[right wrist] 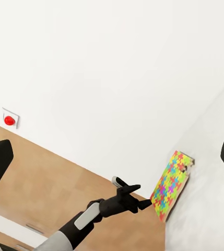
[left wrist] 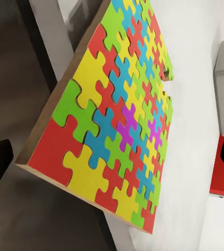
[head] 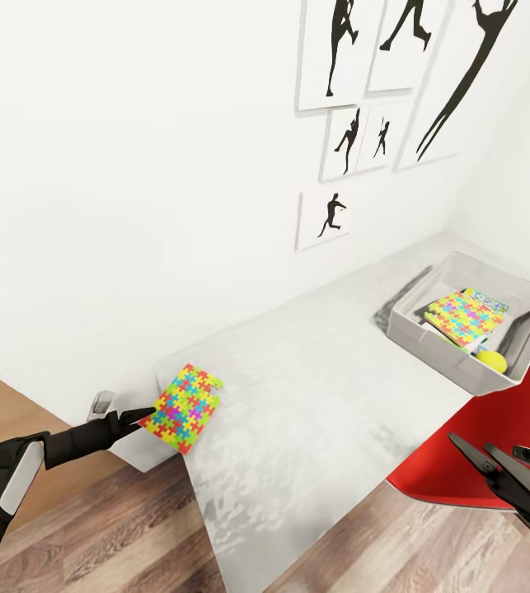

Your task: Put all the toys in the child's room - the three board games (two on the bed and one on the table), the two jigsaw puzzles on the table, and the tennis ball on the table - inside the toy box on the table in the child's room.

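A multicoloured jigsaw puzzle point(head: 184, 408) point(left wrist: 122, 120) point(right wrist: 170, 184) lies at the left end of the pale grey table point(head: 314, 395), its corner at the table's edge. My left gripper point(head: 128, 409) point(right wrist: 142, 196) is open and level with it, one fingertip touching the puzzle's near corner. In the left wrist view the puzzle sits between the two spread fingers. At the right end of the table, the grey toy box point(head: 405, 329) holds a second jigsaw puzzle point(head: 461, 317), a printed board game point(head: 490, 300) beneath it and the tennis ball point(head: 492, 360). My right gripper point(head: 495, 465) hangs open over the chair, holding nothing.
A red chair point(head: 471, 445) stands against the table's near right side, under my right arm. The white wall with framed silhouette prints point(head: 355, 140) runs behind the table. Wooden floor point(head: 116, 527) lies left of and in front of the table. A red knob point(right wrist: 9, 120) is on the wall.
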Motion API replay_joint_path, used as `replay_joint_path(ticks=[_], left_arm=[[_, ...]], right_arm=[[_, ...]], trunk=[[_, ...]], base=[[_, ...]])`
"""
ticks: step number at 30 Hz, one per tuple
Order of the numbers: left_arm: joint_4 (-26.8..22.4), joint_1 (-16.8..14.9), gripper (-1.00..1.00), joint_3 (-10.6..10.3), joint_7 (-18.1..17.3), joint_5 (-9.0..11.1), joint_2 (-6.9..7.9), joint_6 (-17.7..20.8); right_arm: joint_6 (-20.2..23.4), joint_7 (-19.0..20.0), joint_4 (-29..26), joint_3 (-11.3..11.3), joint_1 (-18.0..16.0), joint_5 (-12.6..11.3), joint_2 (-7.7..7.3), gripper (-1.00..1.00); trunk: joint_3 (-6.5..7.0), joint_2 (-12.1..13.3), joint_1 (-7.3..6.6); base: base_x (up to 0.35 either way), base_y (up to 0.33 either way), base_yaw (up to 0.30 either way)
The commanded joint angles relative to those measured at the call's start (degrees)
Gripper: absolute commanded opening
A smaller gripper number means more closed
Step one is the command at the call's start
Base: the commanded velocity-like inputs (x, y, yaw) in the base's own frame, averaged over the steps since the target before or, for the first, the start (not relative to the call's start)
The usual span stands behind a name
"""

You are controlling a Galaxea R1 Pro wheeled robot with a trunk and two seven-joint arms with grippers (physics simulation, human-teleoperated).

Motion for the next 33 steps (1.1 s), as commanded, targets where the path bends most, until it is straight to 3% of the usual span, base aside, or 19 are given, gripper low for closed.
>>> replay_joint_path(ticks=[1, 6, 12, 24, 33], left_arm=[[0.0, 0.0, 1.0, 0.0, -0.1, 0.1, 0.0, 0.3], [0.0, 0.0, 1.0, 0.0, -0.1, 0.1, 0.0, 0.3], [0.0, 0.0, 1.0, 0.0, -0.1, 0.1, 0.0, 0.3], [0.0, 0.0, 1.0, 0.0, 0.0, 0.1, -0.08, 0.3], [0.0, 0.0, 1.0, 0.0, 0.0, 0.1, -0.09, 0.3]], right_arm=[[0.4, -0.1, 0.0, 0.0, 0.0, -0.3, -0.02, 1.0], [0.4, -0.1, 0.0, 0.0, 0.0, -0.3, -0.02, 1.0], [0.4, -0.1, 0.0, 0.0, 0.0, -0.3, -0.02, 1.0], [0.4, -0.1, 0.0, 0.0, 0.0, -0.3, -0.02, 1.0], [0.4, -0.1, 0.0, 0.0, 0.0, -0.3, -0.02, 1.0]], trunk=[[-0.05, -0.1, 0.02], [-0.05, -0.1, 0.02], [-1.13, -2.5, 1.33], [-1.13, -2.5, 1.33], [-2.74, -6.1, 3.31]], base=[[0.0, 0.0, 0.0], [0.0, 0.0, 0.0], [0.0, 0.0, 0.0], [0.0, 0.0, 0.0], [0.0, 0.0, 0.0]])
